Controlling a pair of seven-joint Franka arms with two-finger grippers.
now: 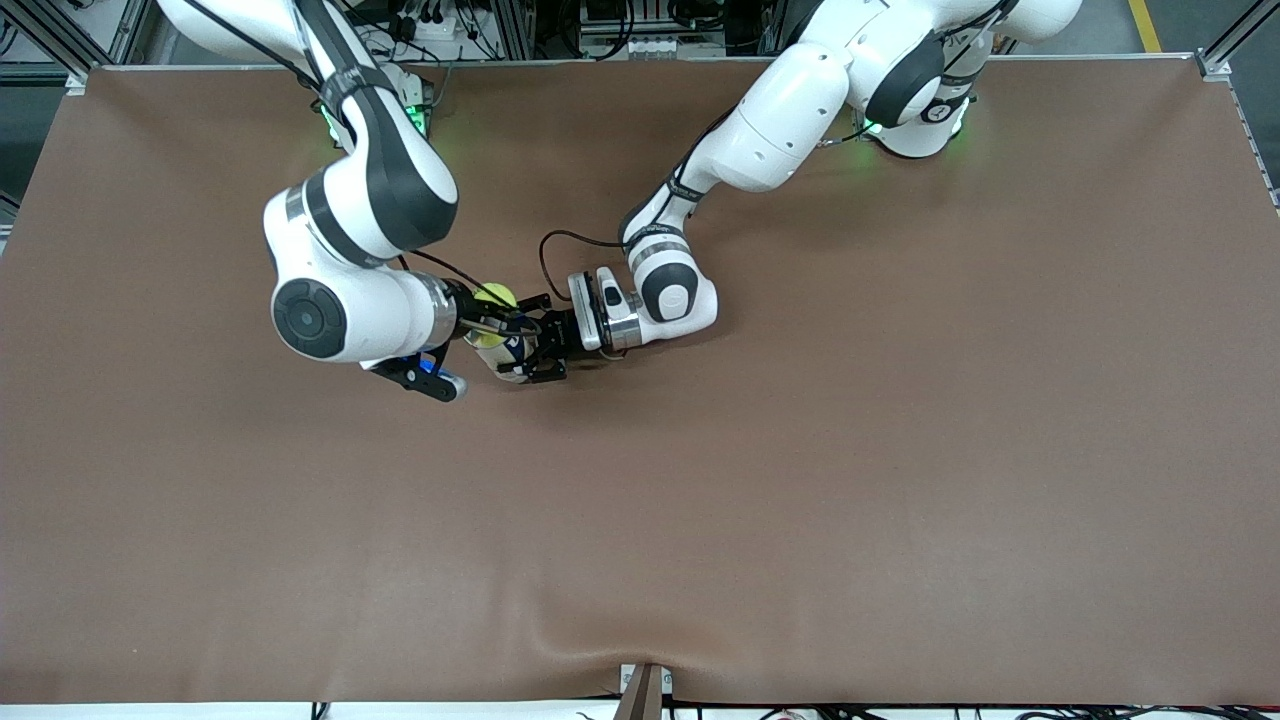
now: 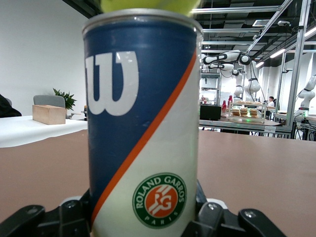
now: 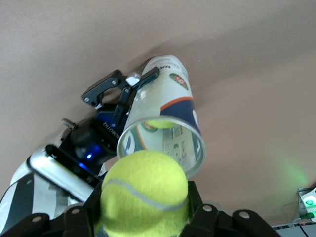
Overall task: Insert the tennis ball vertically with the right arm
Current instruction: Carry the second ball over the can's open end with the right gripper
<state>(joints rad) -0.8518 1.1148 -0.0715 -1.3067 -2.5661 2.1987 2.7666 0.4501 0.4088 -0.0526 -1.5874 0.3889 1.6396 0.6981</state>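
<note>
A yellow tennis ball sits between the fingers of my right gripper, which is shut on it. The ball hangs just over the open mouth of a blue and white ball can. The can stands upright near the middle of the table. My left gripper is shut on its lower part, reaching in level from the left arm's end. Another yellow ball lies inside the can. The held ball's underside shows above the can's rim.
The brown table mat stretches wide around the two grippers. A small mount sticks up at the table edge nearest the front camera. Both arm bases stand along the edge farthest from it.
</note>
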